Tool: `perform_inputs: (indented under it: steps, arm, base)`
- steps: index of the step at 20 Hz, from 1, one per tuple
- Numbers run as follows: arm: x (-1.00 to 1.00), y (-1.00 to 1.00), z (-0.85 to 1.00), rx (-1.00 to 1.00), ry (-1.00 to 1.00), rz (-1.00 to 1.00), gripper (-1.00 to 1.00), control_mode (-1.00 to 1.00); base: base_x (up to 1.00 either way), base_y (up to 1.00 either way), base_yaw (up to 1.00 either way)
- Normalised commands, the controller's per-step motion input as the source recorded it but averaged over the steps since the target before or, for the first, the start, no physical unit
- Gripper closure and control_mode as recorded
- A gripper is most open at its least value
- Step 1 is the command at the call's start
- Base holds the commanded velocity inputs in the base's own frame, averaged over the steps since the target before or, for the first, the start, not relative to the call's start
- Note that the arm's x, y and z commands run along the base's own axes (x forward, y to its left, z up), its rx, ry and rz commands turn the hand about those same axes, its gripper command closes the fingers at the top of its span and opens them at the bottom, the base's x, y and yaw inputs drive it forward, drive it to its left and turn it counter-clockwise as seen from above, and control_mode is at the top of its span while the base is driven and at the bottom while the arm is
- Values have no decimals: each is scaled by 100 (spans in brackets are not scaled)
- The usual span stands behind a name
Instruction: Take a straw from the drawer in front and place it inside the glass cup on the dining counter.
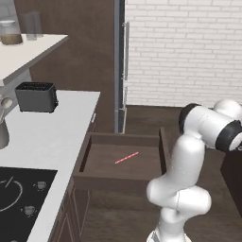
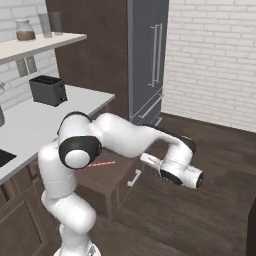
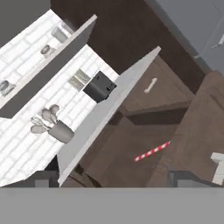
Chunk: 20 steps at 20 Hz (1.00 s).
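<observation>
Hand view is looking down into the open drawer (image 3: 131, 162), where the straw (image 3: 152, 151) is lying flat on its floor; the end effector (image 3: 113, 178) is hovering out in front of it, wide open and empty, not yet over the straw.

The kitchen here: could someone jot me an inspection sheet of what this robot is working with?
Surface: white worktop, black hob at its near end.
Job's things: drawer pulled open; straw lies flat and slanted on its floor, alone.
Clutter: toaster on the worktop; jar and glasses on the shelf; utensil pot by the wall.
End effector: open, holding nothing, away from the straw.
Cables: nothing seen.
Surroundings: grey fridge, white brick wall, dark wood floor.
</observation>
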Motion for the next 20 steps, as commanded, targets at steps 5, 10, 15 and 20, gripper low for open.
perform_inputs:
  steps: [5,10,15,20]
  arm:
    - [-14,100,51,-76,1,0,-100,-100]
    - [-5,93,78,-53,9,-4,-100,-100]
    - [0,82,75,-35,18,-11,-100,-100]
    - [26,84,17,-43,64,-1,-100,-100]
  base:
    - [0,0,0]
    - [0,0,0]
    - [0,0,0]
    - [0,0,0]
